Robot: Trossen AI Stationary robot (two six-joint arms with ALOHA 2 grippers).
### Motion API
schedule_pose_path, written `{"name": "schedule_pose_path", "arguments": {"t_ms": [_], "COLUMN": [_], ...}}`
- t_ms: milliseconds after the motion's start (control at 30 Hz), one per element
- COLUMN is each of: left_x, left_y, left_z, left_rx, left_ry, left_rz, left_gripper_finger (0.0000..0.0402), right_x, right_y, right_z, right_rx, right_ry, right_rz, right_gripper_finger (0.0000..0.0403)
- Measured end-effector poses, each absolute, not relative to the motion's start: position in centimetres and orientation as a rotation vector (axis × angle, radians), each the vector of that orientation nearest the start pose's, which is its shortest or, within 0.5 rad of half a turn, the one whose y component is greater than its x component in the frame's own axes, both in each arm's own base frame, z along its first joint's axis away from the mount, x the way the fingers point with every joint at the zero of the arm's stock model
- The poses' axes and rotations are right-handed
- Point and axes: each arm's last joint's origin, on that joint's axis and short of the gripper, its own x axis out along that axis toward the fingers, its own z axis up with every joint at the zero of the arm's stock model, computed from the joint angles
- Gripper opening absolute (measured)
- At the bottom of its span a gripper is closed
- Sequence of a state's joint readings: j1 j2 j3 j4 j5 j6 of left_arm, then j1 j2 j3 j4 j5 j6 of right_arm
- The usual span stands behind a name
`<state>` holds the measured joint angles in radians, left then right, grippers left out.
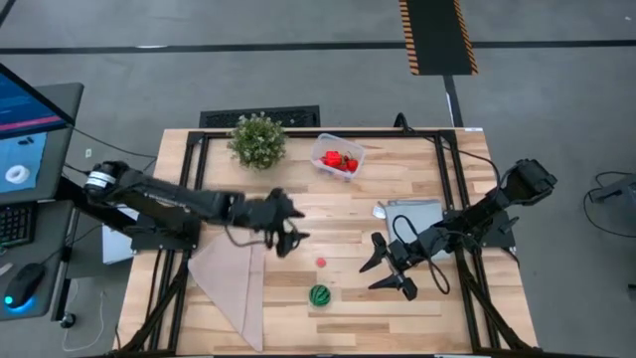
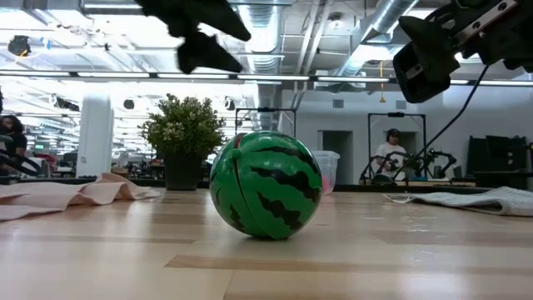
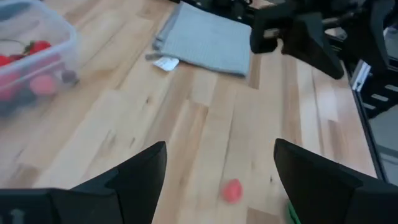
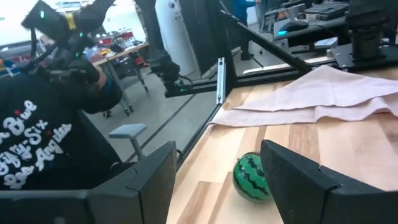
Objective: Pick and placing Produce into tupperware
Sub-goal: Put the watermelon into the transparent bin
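While most of the produce already lies in the tub (image 1: 338, 159), at the far middle of the table (image 1: 417, 298), two pieces remain out on the wood, so the job reads as a pick in hand with the end close. Beyond the tub's left stands a plant (image 1: 257, 139); a pink cloth (image 1: 234, 278) drapes the near left and a grey cloth (image 1: 417, 213) lies to the right.

At mid-table the left gripper (image 1: 288, 239) hangs over bare wood, its fingers (image 3: 134, 180) spread and empty, with the small red piece (image 1: 321, 263) just ahead between them in its wrist view. To the right, the right gripper (image 1: 390, 268) hovers with fingers (image 4: 149, 180) also spread and empty, facing the watermelon ball (image 1: 320, 295) at the near middle.

My judgement is that the left arm is lining up on the red piece. Next it needs to lower straight over it, close gently on so tiny a thing, lift, and carry it far and right to the tub. The ball looks likely to roll if nudged, so the right arm should come down squarely around it.
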<state>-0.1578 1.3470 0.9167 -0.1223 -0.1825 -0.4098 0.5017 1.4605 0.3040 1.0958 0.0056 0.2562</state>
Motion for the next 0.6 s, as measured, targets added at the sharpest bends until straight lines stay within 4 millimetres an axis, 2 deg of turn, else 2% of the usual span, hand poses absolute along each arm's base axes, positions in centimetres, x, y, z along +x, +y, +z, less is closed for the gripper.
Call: {"name": "schedule_pose_path", "arguments": {"t_ms": [200,433,600], "left_x": [27.1,26.4,26.1], "left_y": [-8.9,-12.6,-14.8], "left_z": [24.3,23.0,21.8], "left_rx": [-0.286,-0.433,-0.521], "left_ry": [0.432,0.440,0.337], "left_rz": [0.244,0.178,0.325], "left_gripper_finger": [0.0286,0.0286,0.0286], "right_x": [21.5,21.8,21.9], "right_y": [10.8,10.1,9.6], "right_z": [15.8,15.0,14.6], "right_rx": [0.312,0.324,0.318], "right_ry": [0.160,0.240,0.274], "right_rz": [0.440,0.393,0.367], "right_gripper_finger": [0.0256,0.0256,0.0256]}}
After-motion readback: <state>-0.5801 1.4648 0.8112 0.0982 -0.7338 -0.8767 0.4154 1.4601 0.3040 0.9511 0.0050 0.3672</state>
